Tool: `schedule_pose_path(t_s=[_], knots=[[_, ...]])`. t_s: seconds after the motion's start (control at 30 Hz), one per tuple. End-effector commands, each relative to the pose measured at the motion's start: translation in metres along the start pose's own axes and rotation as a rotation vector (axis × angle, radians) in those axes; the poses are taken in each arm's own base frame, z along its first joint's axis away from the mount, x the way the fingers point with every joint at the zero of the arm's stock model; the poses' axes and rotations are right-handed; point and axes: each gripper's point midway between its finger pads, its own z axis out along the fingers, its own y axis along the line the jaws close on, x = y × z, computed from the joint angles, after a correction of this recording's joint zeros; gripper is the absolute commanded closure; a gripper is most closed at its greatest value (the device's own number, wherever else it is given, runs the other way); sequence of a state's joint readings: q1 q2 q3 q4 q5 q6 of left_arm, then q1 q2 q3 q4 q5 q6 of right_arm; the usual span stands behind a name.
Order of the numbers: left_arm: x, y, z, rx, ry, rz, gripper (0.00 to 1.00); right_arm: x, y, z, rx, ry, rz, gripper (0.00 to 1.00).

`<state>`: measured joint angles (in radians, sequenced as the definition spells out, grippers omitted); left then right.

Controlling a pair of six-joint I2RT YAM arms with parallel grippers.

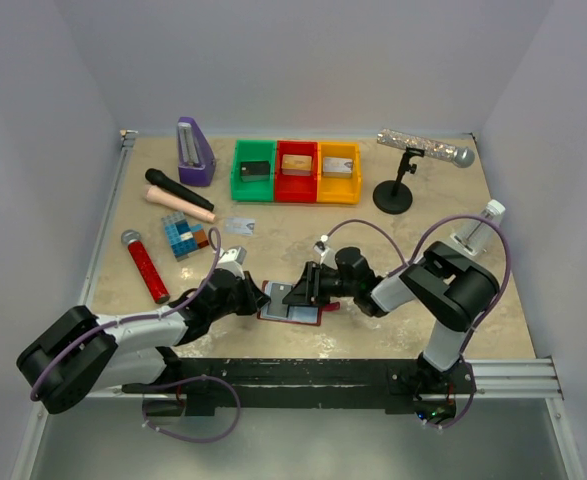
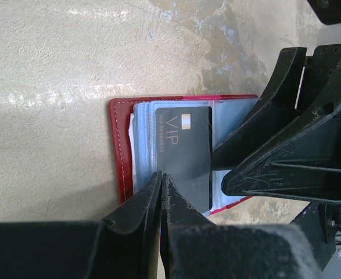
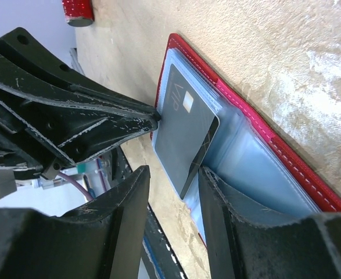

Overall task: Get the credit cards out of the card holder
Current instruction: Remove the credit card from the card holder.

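The dark red card holder (image 1: 295,318) lies open near the table's front edge, its pale blue sleeves up. A black credit card marked VIP (image 2: 182,151) sticks partly out of a sleeve (image 3: 185,133). My left gripper (image 2: 161,174) is shut, and its tips rest on the holder's left side, at the card's edge. My right gripper (image 3: 173,171) is open and comes in from the right. The card's free corner lies between its fingers, which do not clamp it. One silvery credit card (image 1: 239,224) lies loose on the table farther back.
Green (image 1: 254,157), red (image 1: 295,157) and yellow (image 1: 338,158) trays stand at the back, each with a small block. At the left are a purple metronome (image 1: 195,152), three microphones (image 1: 146,265) and a blue-brown tiled block (image 1: 184,237). A microphone stand (image 1: 393,195) stands at the back right.
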<state>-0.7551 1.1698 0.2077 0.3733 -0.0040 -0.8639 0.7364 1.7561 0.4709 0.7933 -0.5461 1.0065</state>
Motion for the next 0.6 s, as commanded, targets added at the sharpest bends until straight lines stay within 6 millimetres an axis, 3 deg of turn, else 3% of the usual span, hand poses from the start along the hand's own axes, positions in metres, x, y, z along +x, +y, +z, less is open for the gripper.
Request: schedule_pose_path(t_s=[0.0,0.4,0.57], knots=[[0.025,0.03,-0.003,-0.098,0.076,0.015,0.92,-0.007,0.018,0.0,-0.101,-0.036,-0.031,0.57],[0.027,0.027,-0.002,-0.078,0.077,0.008,0.91,-0.012,0.031,-0.001,-0.172,-0.055,-0.025,0.57],[0.03,0.015,-0.002,-0.014,0.098,0.002,0.91,-0.013,0.032,0.001,-0.166,-0.044,-0.019,0.57]])
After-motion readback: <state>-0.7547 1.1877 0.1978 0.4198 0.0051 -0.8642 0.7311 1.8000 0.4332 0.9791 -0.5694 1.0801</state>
